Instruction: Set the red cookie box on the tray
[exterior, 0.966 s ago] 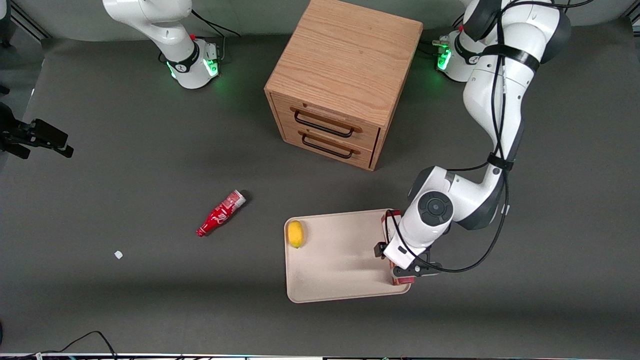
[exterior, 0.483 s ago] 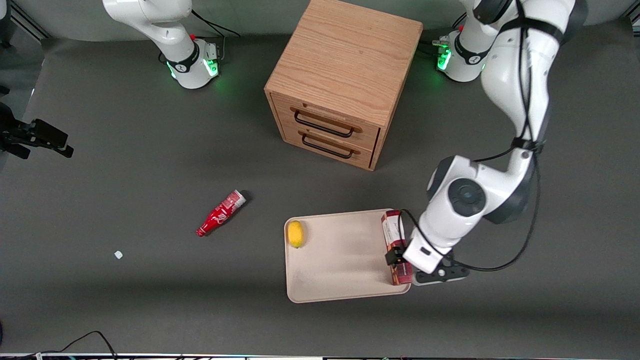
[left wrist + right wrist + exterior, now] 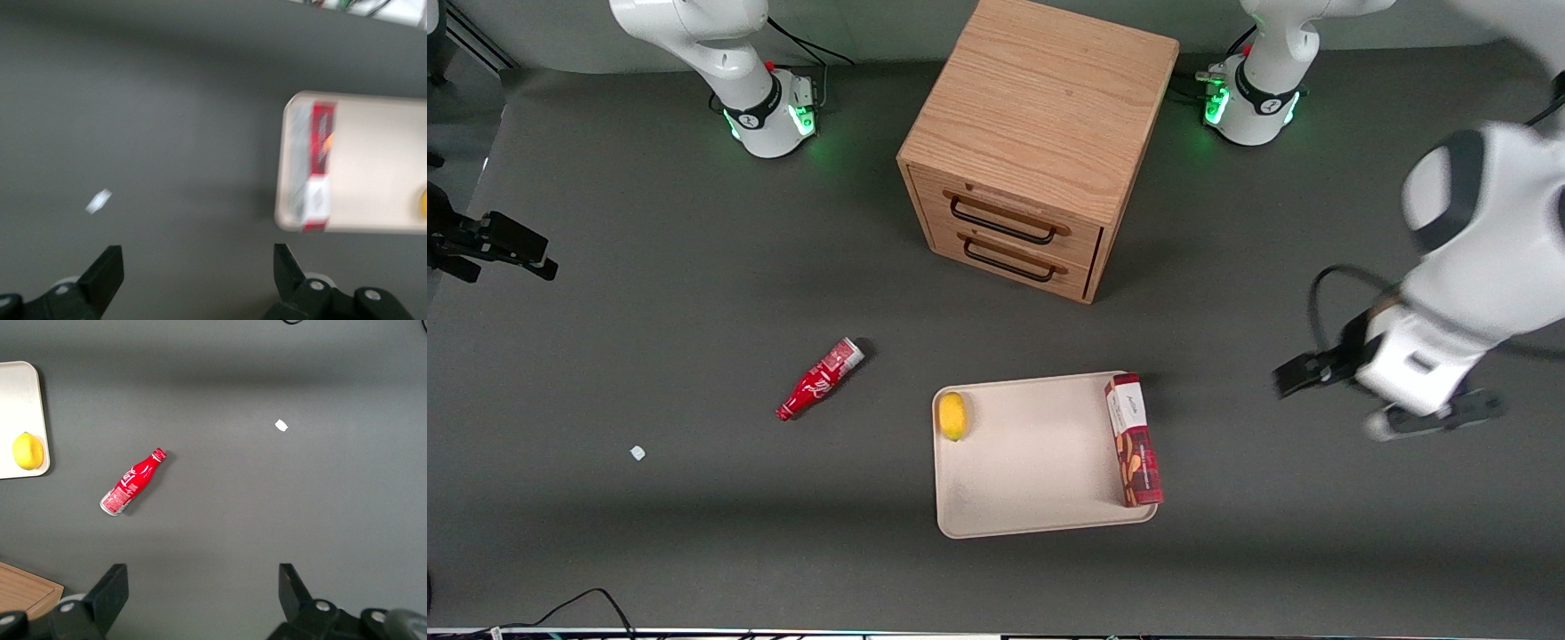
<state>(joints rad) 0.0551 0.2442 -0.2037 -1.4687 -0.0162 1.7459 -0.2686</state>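
Observation:
The red cookie box lies flat on the beige tray, along the tray's rim toward the working arm's end, with its white end panel farther from the front camera. The left wrist view shows the same red cookie box resting inside the tray at its rim. My gripper hangs above bare table, well off the tray toward the working arm's end. My gripper is open, with only grey table between its fingers.
A lemon sits on the tray at the rim toward the parked arm's end. A red bottle lies on the table further that way, with a white scrap past it. The wooden drawer cabinet stands farther from the front camera.
My gripper let go of the red cookie box and swung up and away toward the working arm's end. The box stays lying on the tray.

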